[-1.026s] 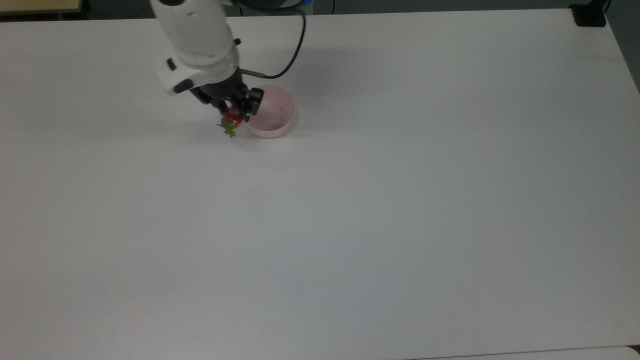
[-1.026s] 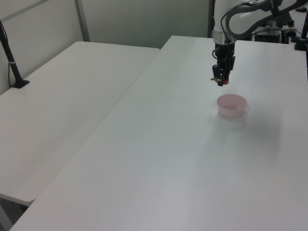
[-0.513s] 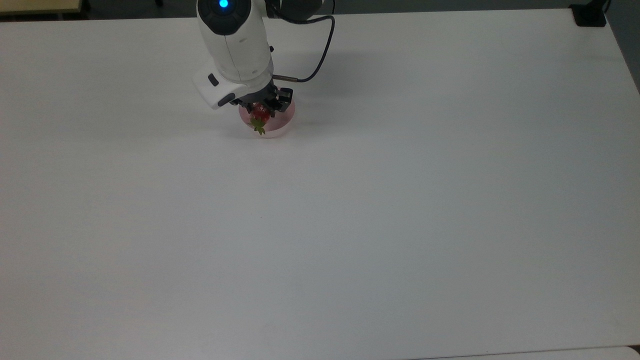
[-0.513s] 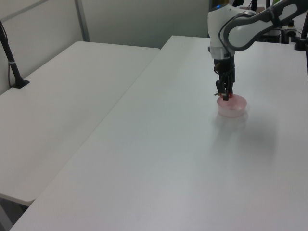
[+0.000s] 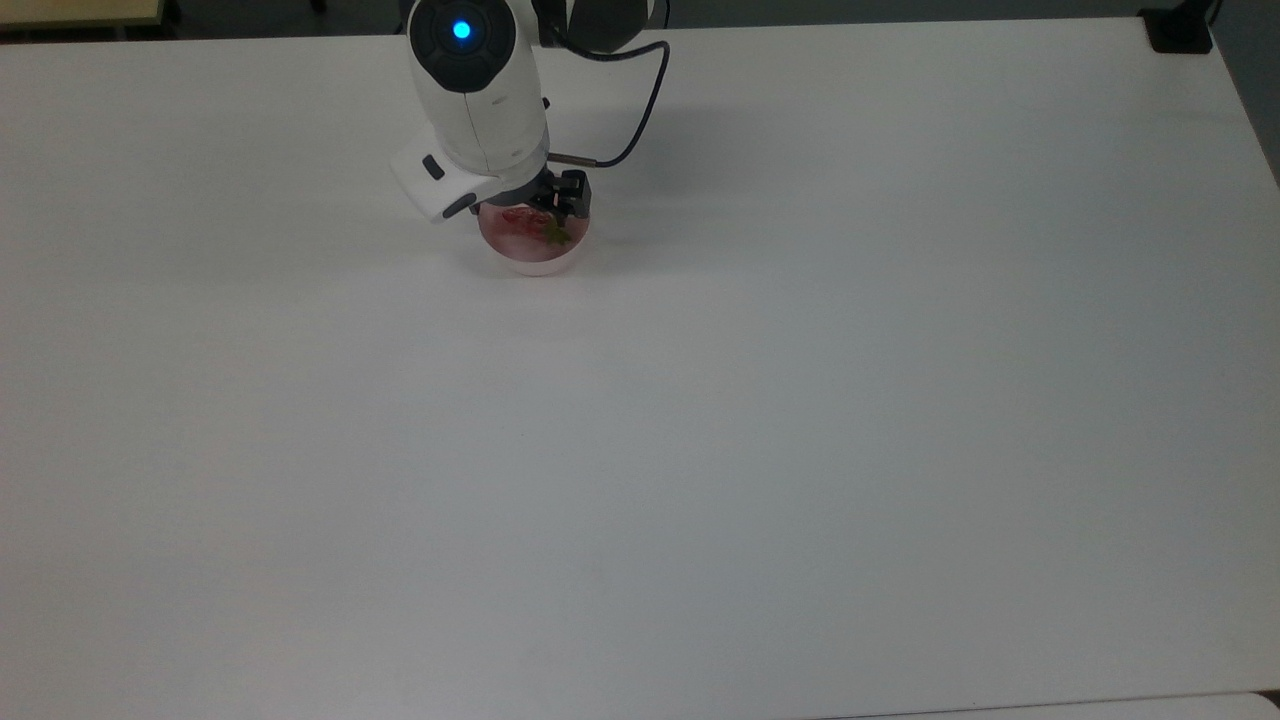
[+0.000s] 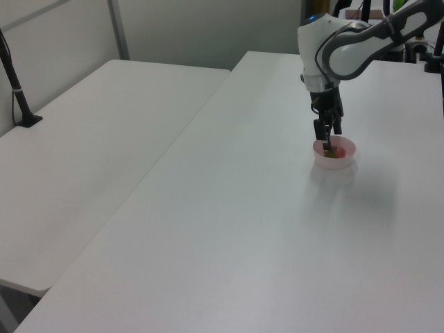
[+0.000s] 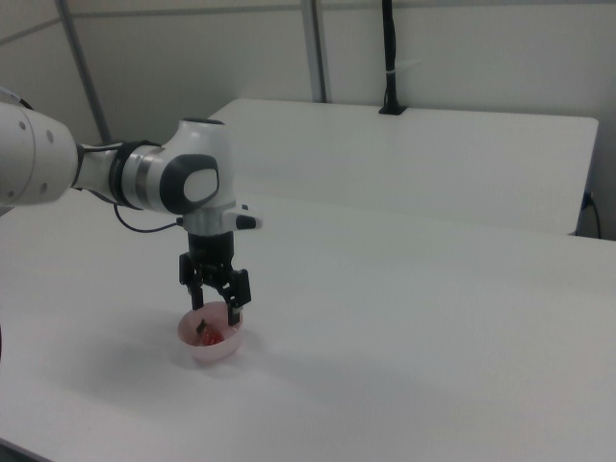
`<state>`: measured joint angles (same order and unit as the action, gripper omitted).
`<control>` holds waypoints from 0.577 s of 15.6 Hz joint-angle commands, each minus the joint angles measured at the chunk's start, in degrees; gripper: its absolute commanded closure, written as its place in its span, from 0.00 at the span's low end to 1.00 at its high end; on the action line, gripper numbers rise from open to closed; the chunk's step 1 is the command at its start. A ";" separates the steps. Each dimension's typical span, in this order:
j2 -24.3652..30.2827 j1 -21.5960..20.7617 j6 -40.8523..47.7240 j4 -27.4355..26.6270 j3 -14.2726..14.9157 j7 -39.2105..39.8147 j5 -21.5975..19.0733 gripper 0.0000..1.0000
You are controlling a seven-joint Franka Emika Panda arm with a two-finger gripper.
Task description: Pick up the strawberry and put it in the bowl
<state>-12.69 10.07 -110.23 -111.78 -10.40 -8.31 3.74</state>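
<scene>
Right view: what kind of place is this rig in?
Likely a robotics lab or test room: plain white tables set side by side, a black clamped pole on the far one, grey partition walls, and a bare workspace with the bowl under the gripper.

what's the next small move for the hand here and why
Probably lift the hand straight up. Its fingers are spread open just above the bowl, and the strawberry already lies inside, released, so what seems left is to clear the rim.

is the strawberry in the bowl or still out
In. The strawberry lies inside the pink bowl, red fruit and green cap below the rim, and the open claw above no longer grips it.
</scene>
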 commanded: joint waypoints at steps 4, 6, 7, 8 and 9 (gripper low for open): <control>12.15 -0.40 8.72 4.99 0.46 -3.53 -0.05 0.00; 15.40 -0.49 8.72 5.16 1.25 -4.87 -0.05 0.00; 16.72 -0.57 8.81 5.34 1.95 -5.04 -0.13 0.00; 18.13 -0.75 9.16 5.69 3.18 -5.05 -0.22 0.00; 18.75 -1.36 9.51 5.87 4.06 -5.05 -0.40 0.00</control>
<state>2.19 10.17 -101.95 -105.17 -9.47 -12.15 3.73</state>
